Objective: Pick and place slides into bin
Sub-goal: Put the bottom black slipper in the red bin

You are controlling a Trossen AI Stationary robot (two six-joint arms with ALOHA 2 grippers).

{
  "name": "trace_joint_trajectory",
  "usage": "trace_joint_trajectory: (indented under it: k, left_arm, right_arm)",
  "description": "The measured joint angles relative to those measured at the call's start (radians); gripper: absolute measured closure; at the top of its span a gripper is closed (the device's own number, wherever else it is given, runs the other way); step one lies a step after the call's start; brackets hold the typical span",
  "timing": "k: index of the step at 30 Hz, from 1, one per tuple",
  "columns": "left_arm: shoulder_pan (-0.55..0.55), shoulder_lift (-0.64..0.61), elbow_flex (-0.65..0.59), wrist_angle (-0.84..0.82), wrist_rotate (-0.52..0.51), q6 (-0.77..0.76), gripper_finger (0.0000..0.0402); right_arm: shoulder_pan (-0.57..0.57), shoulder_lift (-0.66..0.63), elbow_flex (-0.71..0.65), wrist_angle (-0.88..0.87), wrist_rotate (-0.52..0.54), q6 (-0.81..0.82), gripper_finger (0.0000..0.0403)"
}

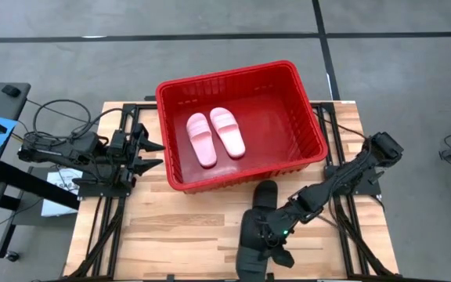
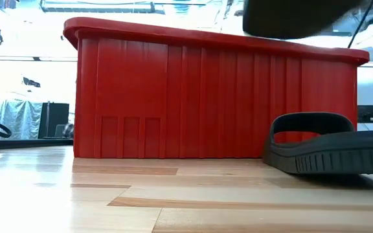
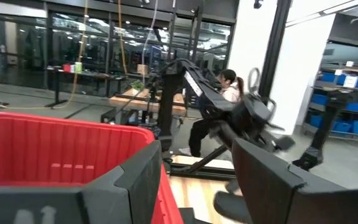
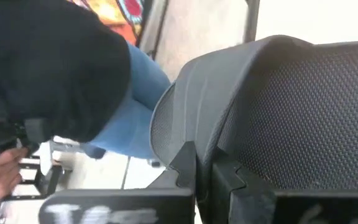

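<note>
Carrying everything, the wooden worktop (image 1: 178,235) holds the red bin (image 1: 304,102) at its far edge, turned a little askew. Two pink slides (image 1: 214,135) lie side by side on the bin's floor, soles down. Just before the bin's near wall, a black slide (image 1: 265,194) sits on the worktop; a second black slide (image 1: 253,243) is nearer the front edge, seemingly raised off the wood, though it's hard to be sure. The right gripper (image 1: 276,235) is at that second slide, its jaws pressed together on the edge of the strap, as the right wrist view shows close up. The left gripper (image 1: 153,154) waits beside the bin's left wall, jaws spread and holding nothing.
</note>
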State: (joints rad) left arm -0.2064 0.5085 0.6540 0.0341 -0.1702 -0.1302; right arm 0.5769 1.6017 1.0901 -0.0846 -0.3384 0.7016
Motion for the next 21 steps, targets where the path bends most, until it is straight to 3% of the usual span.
trace_joint_trajectory:
  k: [3,7,12,16,21]
  left_arm:
    - [0.000,0.000,0.000,0.000,0.011,-0.015,0.0214]
    - [0.000,0.000,0.000,-0.002,0.012,-0.032,0.0214]
    - [0.000,0.000,0.000,-0.002,0.011,-0.038,0.0214]
    - [0.000,0.000,0.000,-0.002,0.011,-0.039,0.0214]
    - [0.000,0.005,0.000,-0.002,0.004,-0.039,0.0214]
  right_arm:
    - [-0.005,-0.074,0.003,-0.044,0.037,-0.027,0.0402]
    - [-0.016,-0.197,0.003,-0.052,0.166,-0.096,0.0402]
    - [-0.023,-0.326,0.003,0.040,0.426,-0.260,0.0403]
    - [-0.022,-0.383,0.003,0.224,0.682,-0.481,0.0403]
    - [-0.023,-0.387,0.003,0.632,0.926,-0.833,0.0403]
